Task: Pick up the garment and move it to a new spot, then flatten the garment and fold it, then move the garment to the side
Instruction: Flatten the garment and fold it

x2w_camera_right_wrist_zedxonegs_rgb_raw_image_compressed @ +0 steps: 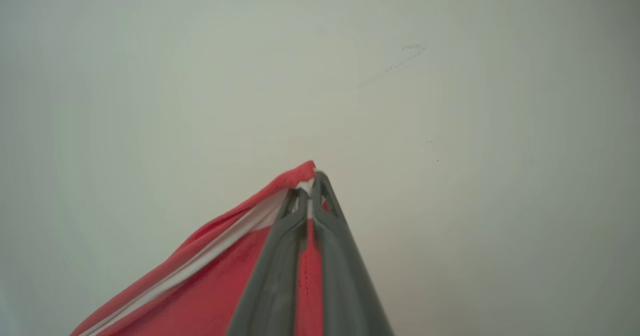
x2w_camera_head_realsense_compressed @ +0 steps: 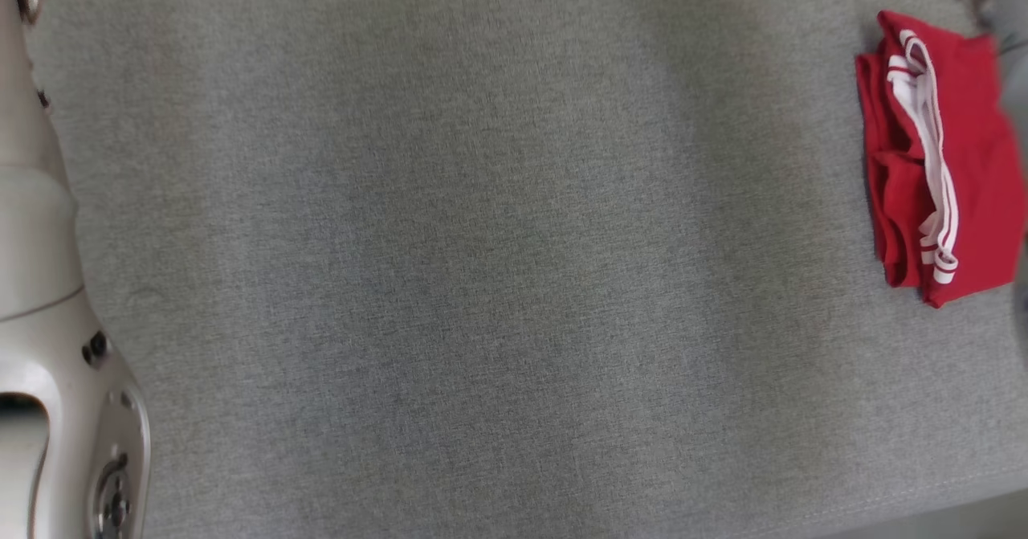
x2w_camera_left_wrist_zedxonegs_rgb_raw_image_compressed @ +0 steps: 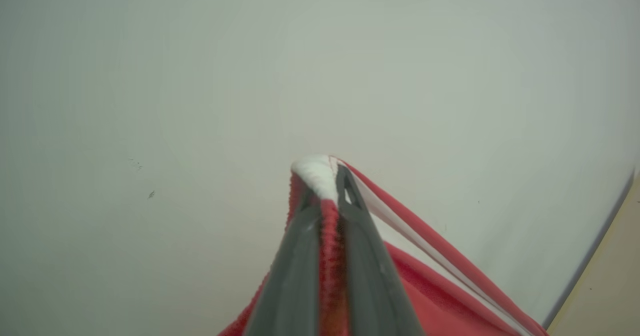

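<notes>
In the head view, a pale forearm (x2w_camera_head_realsense_compressed: 44, 282) runs along the left edge of the grey counter (x2w_camera_head_realsense_compressed: 482, 282), and a folded red garment (x2w_camera_head_realsense_compressed: 972, 161) lies at its far right. The wrist views give the grips: the left gripper (x2w_camera_left_wrist_zedxonegs_rgb_raw_image_compressed: 325, 188) is clamped on white-trimmed red cloth (x2w_camera_left_wrist_zedxonegs_rgb_raw_image_compressed: 425, 286), and the right gripper (x2w_camera_right_wrist_zedxonegs_rgb_raw_image_compressed: 308, 186) is pinched on red cloth (x2w_camera_right_wrist_zedxonegs_rgb_raw_image_compressed: 200, 296) too, both against a pale surface (x2w_camera_right_wrist_zedxonegs_rgb_raw_image_compressed: 450, 125).

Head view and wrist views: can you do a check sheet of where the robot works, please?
Surface: grey woven cloth, flat.
Job's things: folded red garment, white trim, lying at the head view's right edge; whether the pincers' red cloth belongs to it, cannot tell.
Clutter: nothing seen.
Pincers: left pincer shut on red cloth; right pincer shut on red cloth too.
Cables: nothing seen.
Surroundings: pale wall beyond both pincers; pale forearm at head view's left.
</notes>
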Controlling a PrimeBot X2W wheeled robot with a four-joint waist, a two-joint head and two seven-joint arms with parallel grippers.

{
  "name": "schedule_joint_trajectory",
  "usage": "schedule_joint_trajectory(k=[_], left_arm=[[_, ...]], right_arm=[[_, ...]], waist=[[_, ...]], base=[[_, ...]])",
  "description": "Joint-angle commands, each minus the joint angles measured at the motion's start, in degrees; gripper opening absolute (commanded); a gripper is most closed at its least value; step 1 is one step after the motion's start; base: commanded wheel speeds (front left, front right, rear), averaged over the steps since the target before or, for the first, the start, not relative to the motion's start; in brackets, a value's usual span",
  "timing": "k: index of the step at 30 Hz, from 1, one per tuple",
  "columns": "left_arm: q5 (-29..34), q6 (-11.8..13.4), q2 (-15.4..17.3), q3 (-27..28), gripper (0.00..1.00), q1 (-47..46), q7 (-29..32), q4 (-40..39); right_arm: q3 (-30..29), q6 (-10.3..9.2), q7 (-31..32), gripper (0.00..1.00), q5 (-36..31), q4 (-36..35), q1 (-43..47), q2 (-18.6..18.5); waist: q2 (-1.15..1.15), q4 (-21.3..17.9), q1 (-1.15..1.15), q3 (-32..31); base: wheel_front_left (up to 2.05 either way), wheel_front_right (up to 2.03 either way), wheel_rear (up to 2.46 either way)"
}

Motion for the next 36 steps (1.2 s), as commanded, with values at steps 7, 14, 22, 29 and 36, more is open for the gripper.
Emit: schedule_joint_trajectory(k=[7,14,22,29,36], left_arm=[[1.27,-3.69,1.34,-1.63,0.0,2.5,-4.79,1.47],[-1.98,-4.36,0.19,-9.55,0.0,15.62,-6.14,-0.67],[-7.8,-4.36,4.07,-16.53,0.0,35.16,-6.5,-7.96],[-3.14,-4.2,9.17,-21.75,0.0,50.04,-6.54,-9.7],[3.31,-0.84,10.19,-25.53,0.0,60.57,-6.61,-10.35]], right_arm=[[-2.16,-0.29,-1.34,0.0,-8.03,-3.65,2.57,-2.46],[12.87,-0.24,-0.75,0.0,-6.09,-5.3,14.5,-5.81],[23.93,-0.23,10.65,0.0,2.11,-18.75,32.44,-18.45],[23.91,-0.24,25.88,0.0,2.68,-25.69,49.68,-28.25],[17.14,-0.24,38.71,0.0,3.41,-32.93,66.83,-30.17]], waist=[[-0.01,0.36,-0.02,4.62],[-0.01,0.88,-0.02,1.23],[-0.01,1.72,-0.02,-7.13],[-0.01,1.64,-0.02,-13.9],[-0.01,1.29,-0.02,-18.21]], base=[[0.0,0.0,0.0],[0.0,0.0,0.0],[0.0,0.0,0.0],[0.0,0.0,0.0],[0.0,0.0,0.0]])
